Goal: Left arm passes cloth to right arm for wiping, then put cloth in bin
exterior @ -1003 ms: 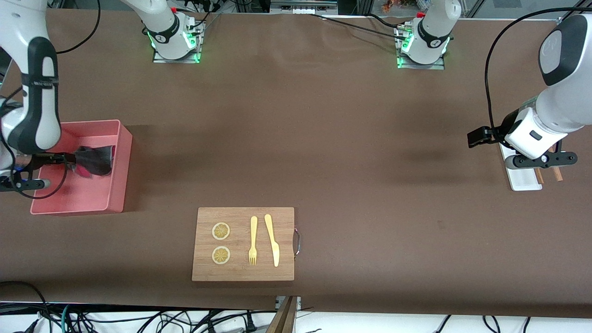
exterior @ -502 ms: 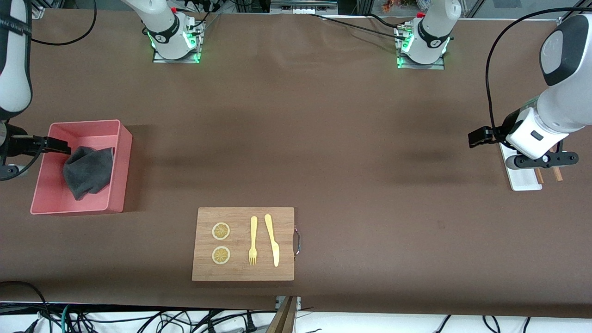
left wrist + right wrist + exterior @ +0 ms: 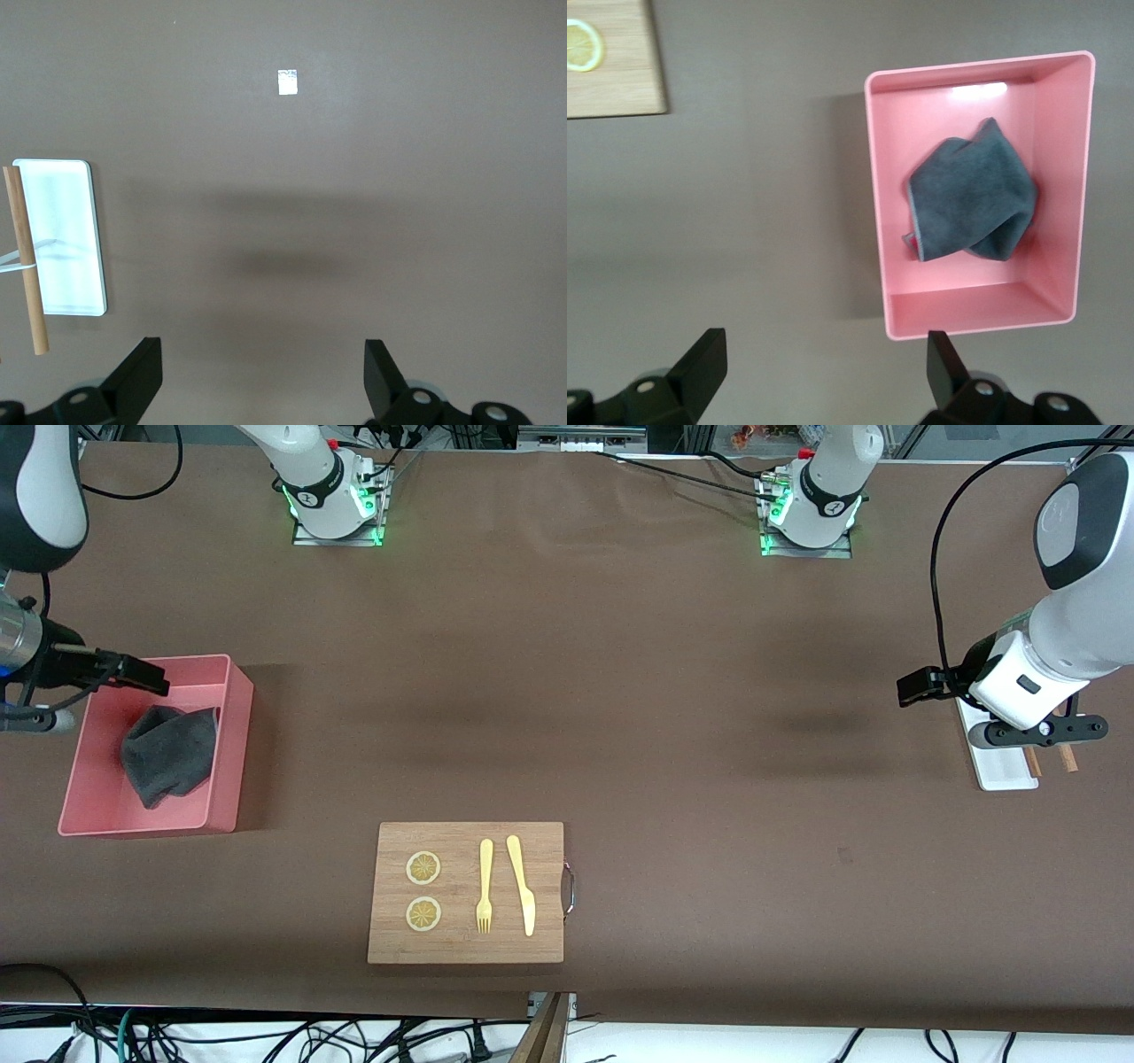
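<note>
Front view showed the counter [image 3: 620, 691] with the pink bin [image 3: 232, 779] at the right arm's end and the grey cloth [image 3: 168, 755] lying crumpled inside it, released. The right hand [image 3: 133, 676] hung over the bin's rim, jaws spread wide and empty; judged best lifted straight clear. The left hand [image 3: 261, 390] waited over bare counter near the white tray [image 3: 1001, 771], open, holding nothing.

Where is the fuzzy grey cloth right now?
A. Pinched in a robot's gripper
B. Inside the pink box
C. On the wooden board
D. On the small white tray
B. The cloth lies crumpled inside the bin, and the right gripper is open above the bin's edge, holding nothing.
</note>
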Action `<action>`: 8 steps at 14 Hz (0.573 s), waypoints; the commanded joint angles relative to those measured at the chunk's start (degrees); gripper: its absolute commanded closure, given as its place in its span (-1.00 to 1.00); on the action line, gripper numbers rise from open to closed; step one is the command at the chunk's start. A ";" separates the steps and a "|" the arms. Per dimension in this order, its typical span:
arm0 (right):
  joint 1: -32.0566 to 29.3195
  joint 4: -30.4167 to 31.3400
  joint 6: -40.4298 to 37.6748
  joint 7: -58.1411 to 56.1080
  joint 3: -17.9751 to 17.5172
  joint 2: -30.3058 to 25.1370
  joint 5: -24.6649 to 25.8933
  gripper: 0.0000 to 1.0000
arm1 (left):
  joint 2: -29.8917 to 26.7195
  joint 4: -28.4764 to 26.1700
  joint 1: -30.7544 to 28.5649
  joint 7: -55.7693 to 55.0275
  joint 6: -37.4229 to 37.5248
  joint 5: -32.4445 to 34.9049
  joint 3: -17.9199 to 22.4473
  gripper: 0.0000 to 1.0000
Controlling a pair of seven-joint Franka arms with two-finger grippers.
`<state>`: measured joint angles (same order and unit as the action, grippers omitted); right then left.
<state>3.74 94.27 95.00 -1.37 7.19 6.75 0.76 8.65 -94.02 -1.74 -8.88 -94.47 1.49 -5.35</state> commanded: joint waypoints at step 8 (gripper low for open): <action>-5.32 0.12 -2.26 1.10 -7.81 -8.16 1.17 -1.00 | -3.27 -2.21 -2.04 5.80 -6.23 0.71 -0.19 -1.00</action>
<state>0.28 94.16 94.19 -1.06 1.03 -0.48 1.06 8.18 -93.91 -2.70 -6.18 -97.46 1.49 -5.28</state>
